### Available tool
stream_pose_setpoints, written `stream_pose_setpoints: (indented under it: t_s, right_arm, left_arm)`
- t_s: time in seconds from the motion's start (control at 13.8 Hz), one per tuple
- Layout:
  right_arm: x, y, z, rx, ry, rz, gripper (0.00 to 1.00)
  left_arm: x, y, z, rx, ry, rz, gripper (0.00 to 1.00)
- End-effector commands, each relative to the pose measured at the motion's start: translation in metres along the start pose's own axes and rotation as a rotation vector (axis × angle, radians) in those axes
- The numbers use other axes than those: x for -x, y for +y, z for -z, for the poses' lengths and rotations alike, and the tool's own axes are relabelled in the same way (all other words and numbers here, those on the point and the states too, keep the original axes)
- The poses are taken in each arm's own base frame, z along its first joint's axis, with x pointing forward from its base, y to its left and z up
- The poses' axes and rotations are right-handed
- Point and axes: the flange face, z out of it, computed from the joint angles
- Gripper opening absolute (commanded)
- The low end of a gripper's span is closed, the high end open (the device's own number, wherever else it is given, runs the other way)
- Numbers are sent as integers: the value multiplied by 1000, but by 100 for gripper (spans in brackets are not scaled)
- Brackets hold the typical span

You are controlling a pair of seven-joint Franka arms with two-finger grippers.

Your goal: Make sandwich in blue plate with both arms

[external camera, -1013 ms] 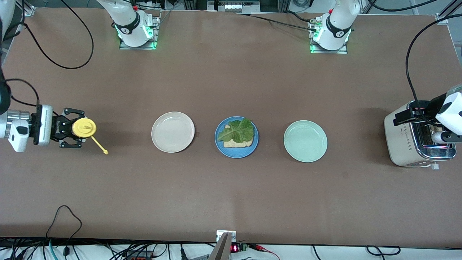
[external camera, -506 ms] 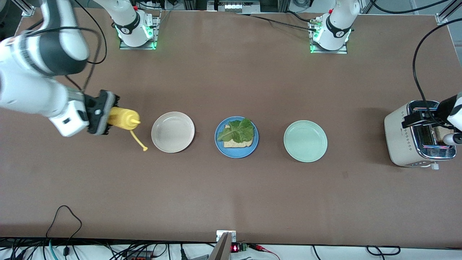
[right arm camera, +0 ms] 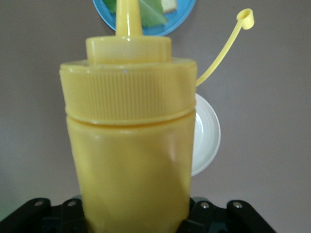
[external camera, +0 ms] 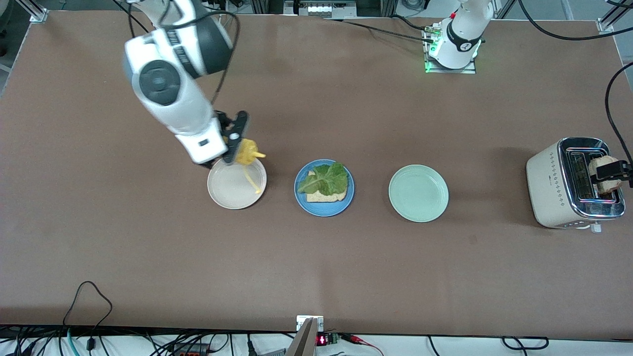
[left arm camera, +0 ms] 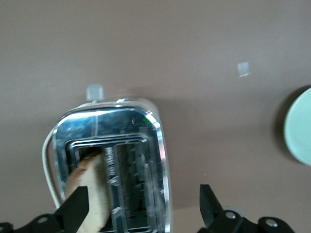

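Over cream plate [external camera: 236,190], right hand [external camera: 236,143] grips mustard bottle [external camera: 246,151]; left hand [left arm camera: 143,206] wide over toaster [external camera: 568,185].

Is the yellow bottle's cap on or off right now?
Off: the nozzle is bare and the cap dangles on its tether beside the yellow bottle.

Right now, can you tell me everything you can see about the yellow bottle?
The yellow bottle is a plastic squeeze bottle with a ribbed screw cap, a pointed nozzle and a little stopper dangling on a thin strap. The right gripper holds it up in the air, tipped sideways over the cream-white plate, nozzle pointing toward the blue plate. Only the gripper touches it.
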Motion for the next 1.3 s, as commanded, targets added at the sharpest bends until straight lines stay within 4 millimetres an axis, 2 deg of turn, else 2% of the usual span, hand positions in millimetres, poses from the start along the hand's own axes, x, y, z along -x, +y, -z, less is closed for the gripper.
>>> stream_pose_setpoints:
  t_s: [0.0, 0.07, 0.29, 0.43, 0.58, 0.72, 0.87, 1.01, 1.09, 1.23]
  right_arm:
    - [-44, -22, -29, 48, -27, 58, 0]
    - [-58, -26, -43, 60, -23, 83, 0]
    - [-87, -43, -80, 106, -66, 164, 0]
    - [-92, -45, -91, 123, -97, 190, 0]
    - [-92, -44, -100, 120, -109, 195, 0]
    - [-93, -43, -110, 134, -137, 206, 0]
    - [-96, -46, -118, 146, -156, 188, 0]
    - [-93, -43, -120, 148, -160, 183, 0]
    - [-90, -40, -116, 148, -155, 178, 0]
    - [-74, -25, -94, 156, -131, 139, 0]
  left_arm:
    - [14, -40, -13, -3, -3, -89, 100]
    - [18, -52, -21, 2, -5, -113, 100]
    - [29, -66, -44, 29, -40, -147, 100]
    - [37, -80, -62, 51, -59, -186, 96]
    - [37, -84, -70, 59, -65, -209, 90]
    - [37, -84, -74, 64, -71, -209, 76]
    - [37, -85, -80, 71, -79, -198, 51]
    - [41, -91, -87, 80, -85, -179, 32]
    - [43, -94, -90, 83, -88, -172, 24]
    - [43, -96, -97, 90, -95, -170, 12]
